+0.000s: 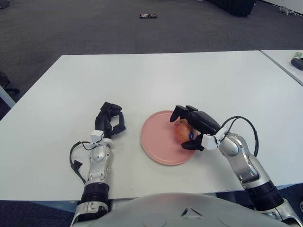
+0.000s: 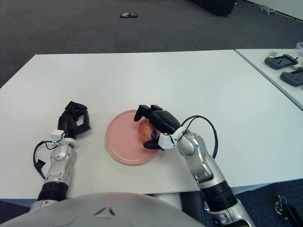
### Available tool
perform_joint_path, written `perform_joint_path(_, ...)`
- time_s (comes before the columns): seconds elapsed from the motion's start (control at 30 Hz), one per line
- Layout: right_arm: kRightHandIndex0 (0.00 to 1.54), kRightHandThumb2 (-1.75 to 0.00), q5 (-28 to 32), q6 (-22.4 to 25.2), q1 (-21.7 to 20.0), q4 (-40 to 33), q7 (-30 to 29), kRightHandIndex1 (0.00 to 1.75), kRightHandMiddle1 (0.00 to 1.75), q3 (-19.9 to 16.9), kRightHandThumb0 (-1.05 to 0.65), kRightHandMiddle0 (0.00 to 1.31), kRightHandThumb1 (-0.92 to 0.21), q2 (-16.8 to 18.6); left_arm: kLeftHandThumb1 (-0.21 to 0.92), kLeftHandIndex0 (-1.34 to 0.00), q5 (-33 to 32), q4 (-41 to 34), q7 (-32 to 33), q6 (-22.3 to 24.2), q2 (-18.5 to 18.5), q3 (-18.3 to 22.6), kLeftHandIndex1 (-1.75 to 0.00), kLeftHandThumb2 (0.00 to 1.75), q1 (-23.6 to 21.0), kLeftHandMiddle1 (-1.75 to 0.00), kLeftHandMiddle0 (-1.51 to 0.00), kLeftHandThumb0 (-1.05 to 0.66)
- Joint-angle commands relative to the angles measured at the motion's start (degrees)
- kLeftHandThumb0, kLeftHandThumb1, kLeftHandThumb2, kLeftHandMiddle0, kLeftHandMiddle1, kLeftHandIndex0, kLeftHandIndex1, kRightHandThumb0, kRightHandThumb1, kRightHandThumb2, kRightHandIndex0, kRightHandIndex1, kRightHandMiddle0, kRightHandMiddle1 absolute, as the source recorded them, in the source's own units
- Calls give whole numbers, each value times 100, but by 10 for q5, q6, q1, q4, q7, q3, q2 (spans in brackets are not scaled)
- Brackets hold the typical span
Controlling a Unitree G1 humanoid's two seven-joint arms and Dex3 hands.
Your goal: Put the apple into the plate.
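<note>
Apple (image 1: pixel 182 131) sits over the right part of the pink plate (image 1: pixel 156 142), low enough that it looks to be on or just above the plate surface; can't tell for sure whether it's touching, since the right hand (image 1: pixel 191 128) covers part of it from above. A good part of the red-yellow skin shows between the dark fingers (image 1: pixel 179 112).

Right hand is opening around the apple w/ fingers draped over the top and thumb at the near side. Forearm comes in from the lower right, cable looping off the wrist.

Left hand (image 1: pixel 110 120) shows left of the plate, over the white counter (image 1: pixel 142 75), fingers curled, holding nothing, taking no part.

Progress, as a judgement: carry is basically done, apple is w/in the plate rim and not out on the counter. What's left is the release: let the apple settle, spread the fingers, then lift the hand away w/o dragging or nudging the fruit. Apple is round, so it could roll toward the rim once freed; plate is shallow, not much lip to stop it. Task not complete until the hand is off and the apple stays put.
</note>
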Motion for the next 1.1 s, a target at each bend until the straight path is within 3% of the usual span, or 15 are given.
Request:
perform_joint_path(0.0,0,-118,-9,4,-11,-4,-10,106,127,0,-63,0,-31,-4,38,-56,4,9,1,2,0,-2,-175,125,3,-175,-102,-46)
perform_joint_path(0.47,0,-114,-6,0,-9,-2,-27,81,116,-2,-63,0,-34,-5,38,-56,3,7,4,10,-1,-1,-175,126,2,-175,-102,-46)
perform_joint_path(1.07,0,-114,11,-11,-7,1,-40,67,106,-9,-61,0,-31,-7,38,-56,7,9,3,2,0,-2,-175,125,2,-175,-102,-46)
